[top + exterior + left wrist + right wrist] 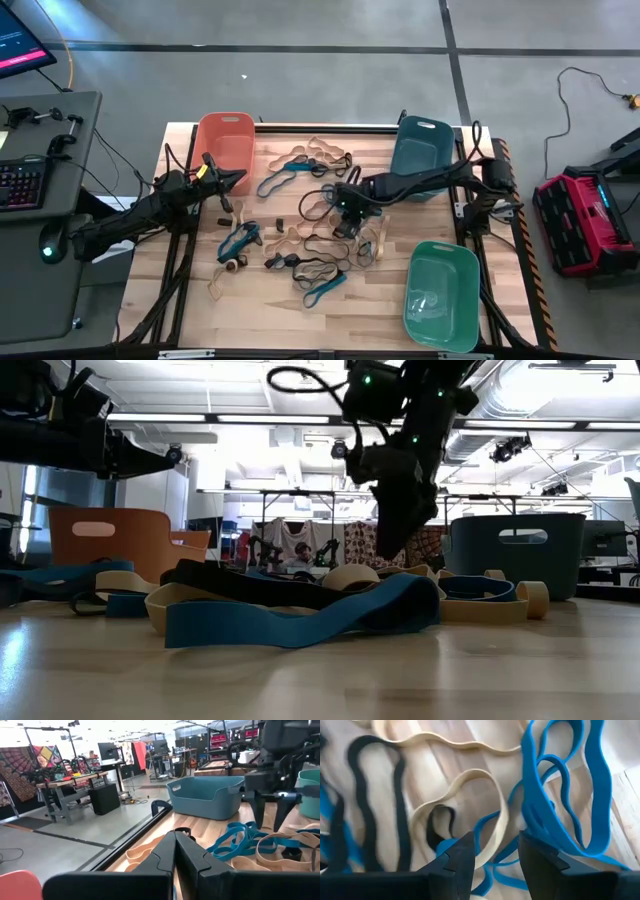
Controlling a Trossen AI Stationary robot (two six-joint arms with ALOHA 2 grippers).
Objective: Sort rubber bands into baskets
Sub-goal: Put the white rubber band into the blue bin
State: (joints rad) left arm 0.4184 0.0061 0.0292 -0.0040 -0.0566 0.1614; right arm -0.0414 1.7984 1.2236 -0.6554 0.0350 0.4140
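We saw tan, blue and black rubber bands (300,262) strewn across the table's middle; the orange basket (224,150) and teal basket (421,145) stood along one edge, the green basket (441,296) near a corner.

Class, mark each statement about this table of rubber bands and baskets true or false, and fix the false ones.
1. The right pincer hangs open over the pile of rubber bands. True.
2. The left pincer is open wide. False: its fingers are pressed shut, with nothing seen between them.
3. The orange basket sits at the table's far edge on the left arm's side. True.
4. The green basket is full of blue bands. False: no blue bands show inside it.
5. The teal basket stands on the right arm's side. True.
6. All the bands are tan. False: blue and black ones lie among the tan ones.
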